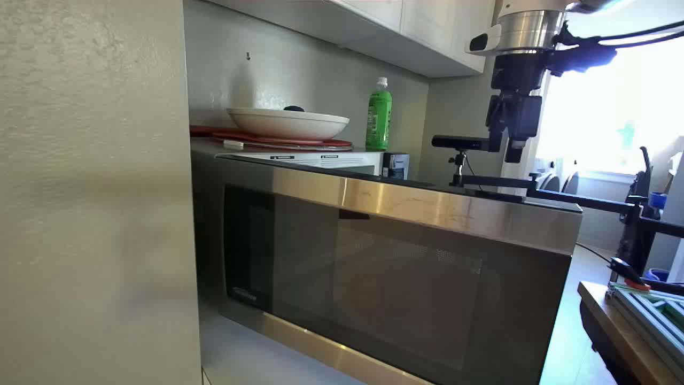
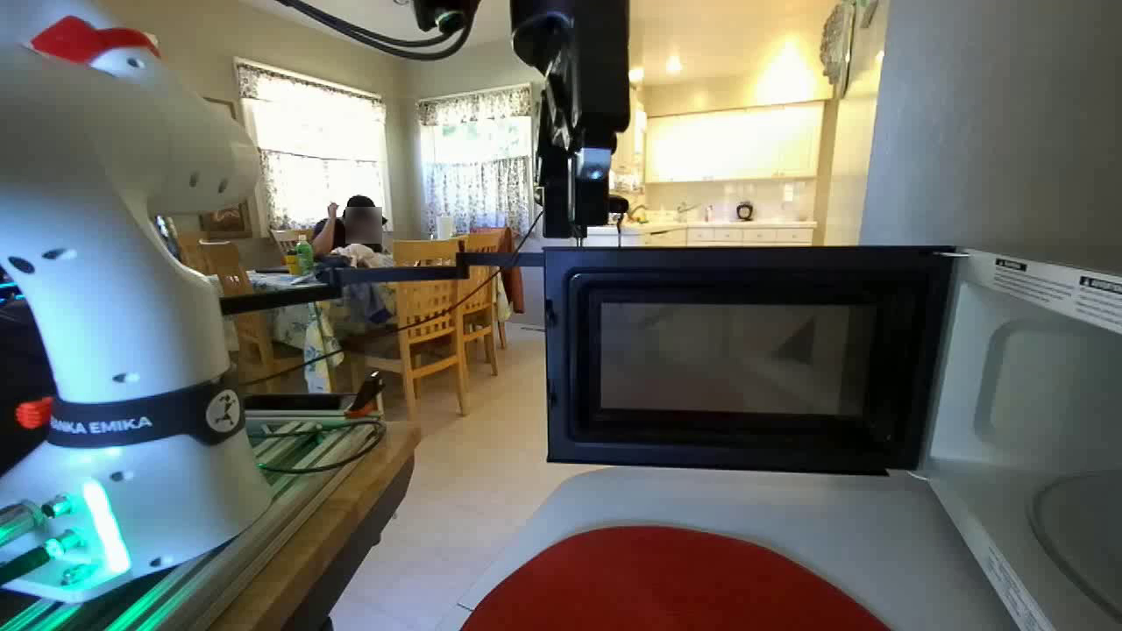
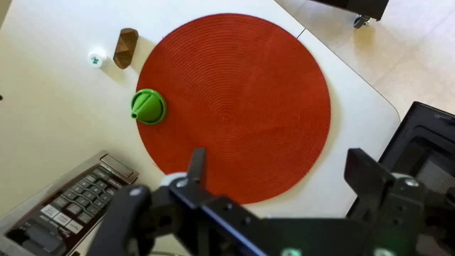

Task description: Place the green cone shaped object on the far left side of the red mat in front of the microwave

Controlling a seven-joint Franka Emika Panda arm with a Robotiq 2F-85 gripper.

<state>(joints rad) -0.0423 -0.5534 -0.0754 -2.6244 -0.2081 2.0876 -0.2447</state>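
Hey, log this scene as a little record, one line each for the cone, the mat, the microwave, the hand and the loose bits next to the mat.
Green cone: at the rim of the red mat, left in the wrist view, apparently wide end down
Mat: round, flat on the pale counter
Microwave: door open
Hand: open, holding nothing
Beside the mat: brown faceted piece; small round white piece

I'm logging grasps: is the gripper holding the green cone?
No, the wrist view shows the gripper open, and the green cone apart from it at the edge of the red mat.
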